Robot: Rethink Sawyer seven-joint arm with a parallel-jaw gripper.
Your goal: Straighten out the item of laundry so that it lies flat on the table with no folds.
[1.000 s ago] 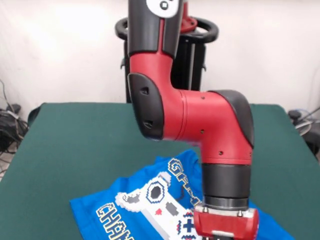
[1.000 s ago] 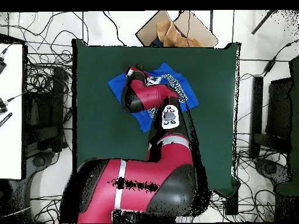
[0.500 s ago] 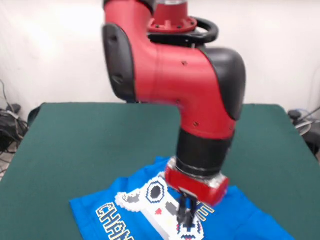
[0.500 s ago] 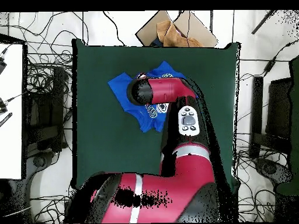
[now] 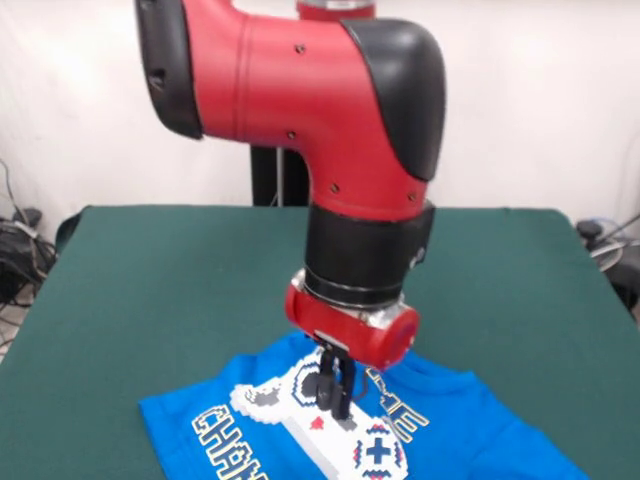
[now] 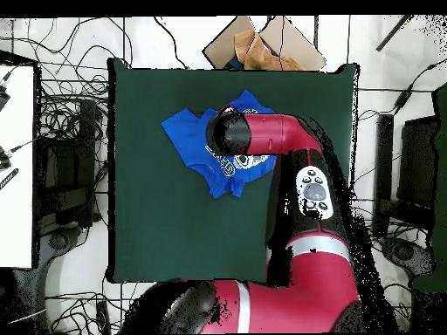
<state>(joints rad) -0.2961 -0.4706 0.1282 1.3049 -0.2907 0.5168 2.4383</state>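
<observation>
Gripper (image 5: pixel 336 392) seemingly just above T-shirt (image 5: pixel 270 440)

The T-shirt (image 5: pixel 470 430) is bright blue, printed with a white-and-grey pixel game controller (image 5: pixel 320 415) that carries a blue cross and small red dots. Beside that controller runs yellow-white outlined lettering (image 5: pixel 225 440). Around the shirt, the table (image 5: pixel 170 280) is a plain dark green. Above the shirt, the arm (image 5: pixel 300 90) is glossy red with black joint bands, and its gripper (image 5: pixel 335 385) is black below a red collar.
</observation>
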